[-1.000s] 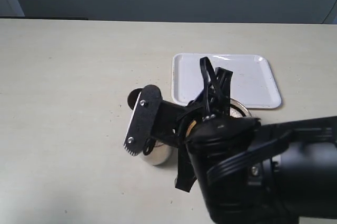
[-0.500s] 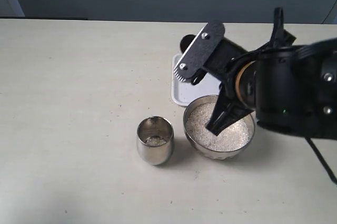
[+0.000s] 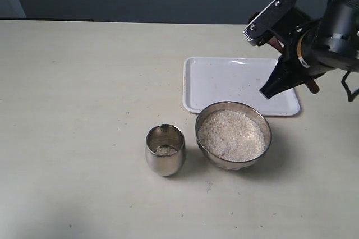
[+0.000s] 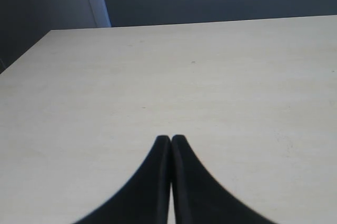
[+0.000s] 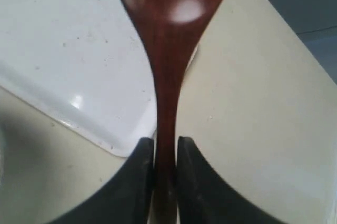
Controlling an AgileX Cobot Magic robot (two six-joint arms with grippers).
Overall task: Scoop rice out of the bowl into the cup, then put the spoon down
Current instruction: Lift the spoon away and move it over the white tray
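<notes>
1. The right gripper [image 5: 165,148] has its jaws clamped on the thin handle of the spoon [image 5: 168,34] — one dark finger presses on each side.
2. The spoon's glossy reddish-brown oval end sticks out past the fingertips. In the right wrist view it shows against a corner of the white tray [image 5: 63,50] and the table [image 5: 253,103] beside it. I cannot tell whether it touches either.
3. In the exterior view this gripper hangs tilted over the tray's right end.
4. The left gripper [image 4: 170,140] has its jaws together, tip to tip, with the pale table beneath them.
5. The bowl [image 3: 224,163] stands just in front of the tray, nearly full of rice [image 3: 231,135].
6. The cup [image 3: 165,160] stands upright just left of the bowl — a little rice lies in its bottom.
</notes>
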